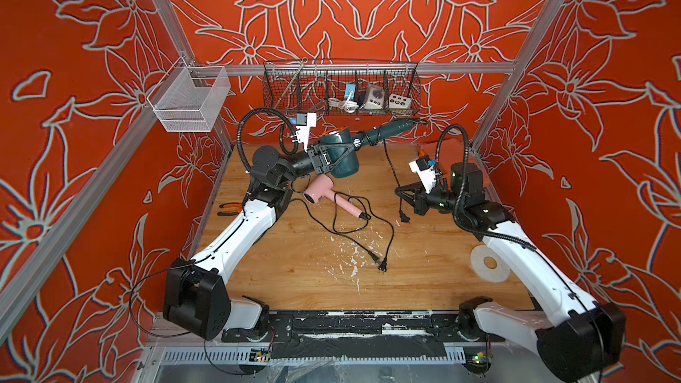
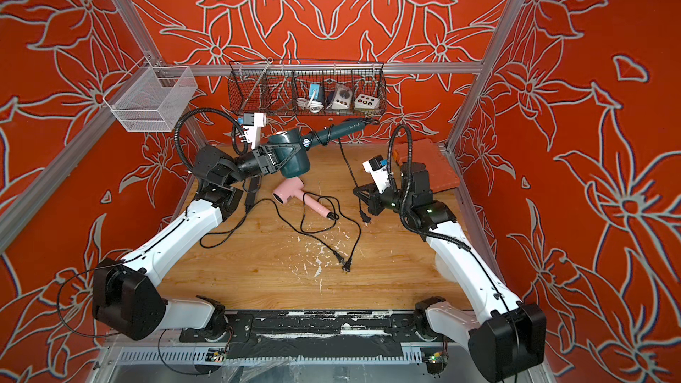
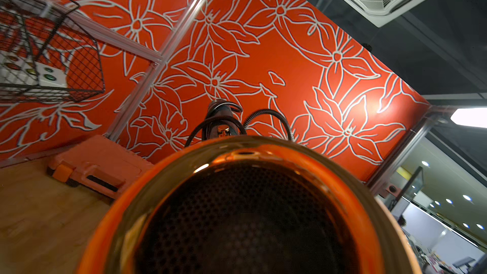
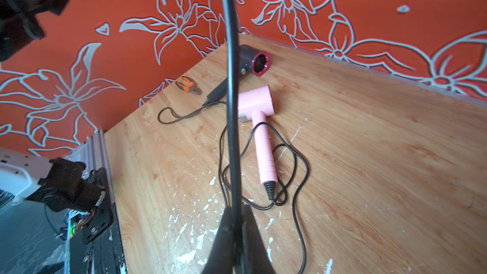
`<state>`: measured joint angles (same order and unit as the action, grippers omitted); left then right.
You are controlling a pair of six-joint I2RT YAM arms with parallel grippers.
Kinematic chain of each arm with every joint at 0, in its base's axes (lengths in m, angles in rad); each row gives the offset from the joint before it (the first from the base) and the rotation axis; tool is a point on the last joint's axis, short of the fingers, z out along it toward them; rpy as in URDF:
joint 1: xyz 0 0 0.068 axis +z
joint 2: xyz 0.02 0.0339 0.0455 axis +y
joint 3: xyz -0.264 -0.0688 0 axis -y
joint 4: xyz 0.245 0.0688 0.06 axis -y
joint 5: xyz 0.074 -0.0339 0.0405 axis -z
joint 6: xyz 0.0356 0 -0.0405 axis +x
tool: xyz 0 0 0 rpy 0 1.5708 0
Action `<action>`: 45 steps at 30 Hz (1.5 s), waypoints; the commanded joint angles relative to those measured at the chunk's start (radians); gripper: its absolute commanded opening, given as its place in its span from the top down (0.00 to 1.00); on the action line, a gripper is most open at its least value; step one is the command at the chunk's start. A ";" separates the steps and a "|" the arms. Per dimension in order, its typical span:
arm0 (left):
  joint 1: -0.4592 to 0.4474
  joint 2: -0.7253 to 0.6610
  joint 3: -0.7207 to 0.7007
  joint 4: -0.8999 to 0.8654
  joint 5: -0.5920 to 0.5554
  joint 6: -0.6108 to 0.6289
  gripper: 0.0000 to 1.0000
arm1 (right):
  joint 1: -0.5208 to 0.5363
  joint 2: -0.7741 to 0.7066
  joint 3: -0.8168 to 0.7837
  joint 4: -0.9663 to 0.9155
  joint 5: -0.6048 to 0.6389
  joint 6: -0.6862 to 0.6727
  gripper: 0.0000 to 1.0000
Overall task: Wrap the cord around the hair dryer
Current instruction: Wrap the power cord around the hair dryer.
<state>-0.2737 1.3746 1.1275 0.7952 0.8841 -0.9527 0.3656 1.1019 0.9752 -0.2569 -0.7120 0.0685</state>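
The green hair dryer (image 1: 383, 131) is held aloft over the back of the wooden surface (image 1: 423, 252), its body clasped between the left jaws and its handle pointed to the right and slightly to the back. A few turns of the cord (image 1: 391, 165) are seen wound round the handle, and from there it is carried down to the right jaws, which are closed tight on it, the plug (image 1: 404, 218) hanging just below them. A pink hair dryer (image 1: 320, 186) is seen lying on the surface, almost beneath the raised one.
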 commanded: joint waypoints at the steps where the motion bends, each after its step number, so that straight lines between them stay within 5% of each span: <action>1: 0.026 0.012 0.010 0.014 -0.072 0.039 1.00 | 0.090 -0.041 -0.020 -0.056 0.070 -0.018 1.00; 11: 0.028 -0.007 0.043 -0.451 -0.169 0.410 1.00 | 0.254 -0.087 0.133 -0.370 0.222 -0.120 1.00; 18: 0.014 0.031 0.089 -0.694 -0.148 0.539 1.00 | 0.274 -0.027 0.391 -0.652 0.332 -0.274 1.00; 30: -0.181 -0.079 0.110 -1.146 -0.008 0.894 1.00 | 0.268 0.196 0.708 -0.741 0.600 -0.538 1.00; 37: -0.240 -0.177 0.029 -1.142 0.127 0.958 1.00 | 0.207 0.297 0.786 -0.705 0.487 -0.595 1.00; 45: -0.242 -0.287 -0.061 -0.954 0.253 0.853 1.00 | 0.085 0.297 0.692 -0.606 0.206 -0.584 1.00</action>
<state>-0.5003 1.1309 1.0657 -0.2543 0.9733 -0.0799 0.4904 1.4139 1.7031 -0.9661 -0.3771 -0.4976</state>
